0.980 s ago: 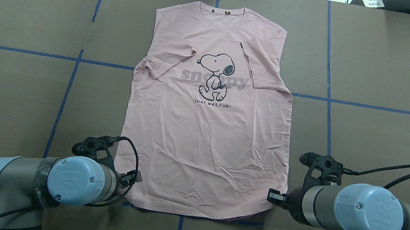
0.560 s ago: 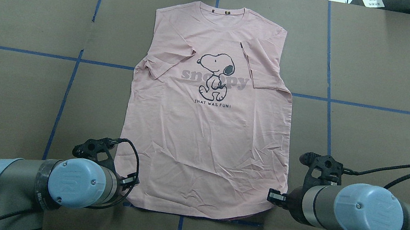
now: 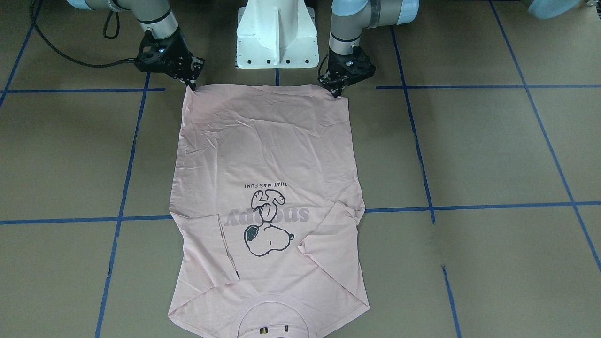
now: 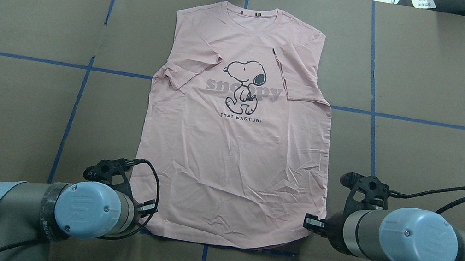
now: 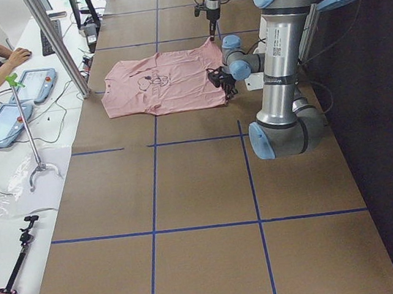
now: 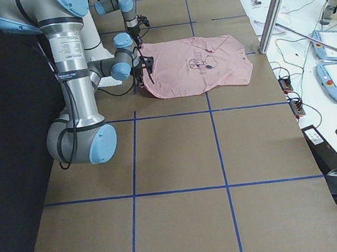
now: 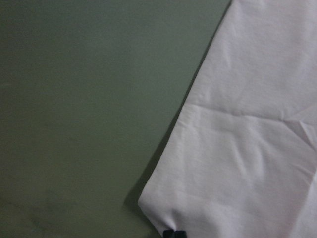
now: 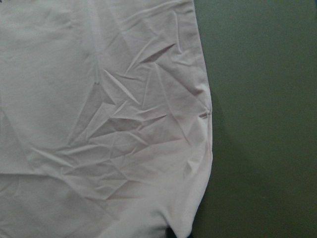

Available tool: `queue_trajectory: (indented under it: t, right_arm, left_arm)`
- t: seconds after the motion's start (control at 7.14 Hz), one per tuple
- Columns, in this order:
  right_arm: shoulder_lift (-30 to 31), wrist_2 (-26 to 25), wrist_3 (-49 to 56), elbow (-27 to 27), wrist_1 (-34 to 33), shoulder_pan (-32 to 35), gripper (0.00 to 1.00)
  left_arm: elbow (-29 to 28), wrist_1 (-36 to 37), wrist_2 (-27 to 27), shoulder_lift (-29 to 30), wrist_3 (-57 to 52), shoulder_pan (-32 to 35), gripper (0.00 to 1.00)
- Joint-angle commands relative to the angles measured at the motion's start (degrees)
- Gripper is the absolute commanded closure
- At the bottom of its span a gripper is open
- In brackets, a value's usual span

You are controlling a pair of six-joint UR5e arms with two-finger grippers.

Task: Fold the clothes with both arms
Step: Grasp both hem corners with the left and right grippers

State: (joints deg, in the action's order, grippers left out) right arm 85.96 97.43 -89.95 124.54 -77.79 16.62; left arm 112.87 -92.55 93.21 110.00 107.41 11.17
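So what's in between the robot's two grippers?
The bottom hem of the pink T-shirt runs from the left gripper to the right gripper, across the table; the front-facing view shows it.

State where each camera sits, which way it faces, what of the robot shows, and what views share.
Front-facing: across the table, facing the robot, steeply down; base, both arms.
Overhead: behind the robot, looking forward and down; both elbows.
Exterior left: table's left end, looking along it; left arm near.
Exterior right: the right end; right arm near.
Left wrist: down on a shirt corner; fingers at bottom edge.
Right wrist: down on the other corner; one dark tip.
Shared: all show the shirt.
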Motion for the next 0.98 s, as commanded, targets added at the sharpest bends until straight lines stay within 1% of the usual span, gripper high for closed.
queue_trajectory:
  t: [0.0, 0.28, 0.42, 0.7, 0.84]
  right_arm:
    - [0.00, 0.13, 0.13, 0.09, 0.09, 0.17, 1.00]
    - [0.26, 1.26, 0.22, 0.61, 0.18, 0.52, 1.00]
    - [0.70, 3.10, 0.39, 1.48, 0.27, 1.22, 1.00]
    - [1.14, 7.32, 0.39, 4.03, 0.18, 1.66, 1.00]
    - [2.36, 9.77, 0.39, 6.04, 0.09, 1.66, 1.00]
  left_arm:
    - [1.21, 0.00, 0.04, -0.31, -0.01, -0.01, 1.00]
    - [2.61, 0.09, 0.13, -0.66, -0.53, 0.34, 1.00]
    - [3.92, 0.52, 0.13, -0.75, -0.62, 0.26, 1.00]
    - [9.27, 8.57, 0.65, -0.31, -0.80, -0.36, 1.00]
    - [11.56, 10.70, 1.35, -0.40, -0.71, -1.49, 1.00]
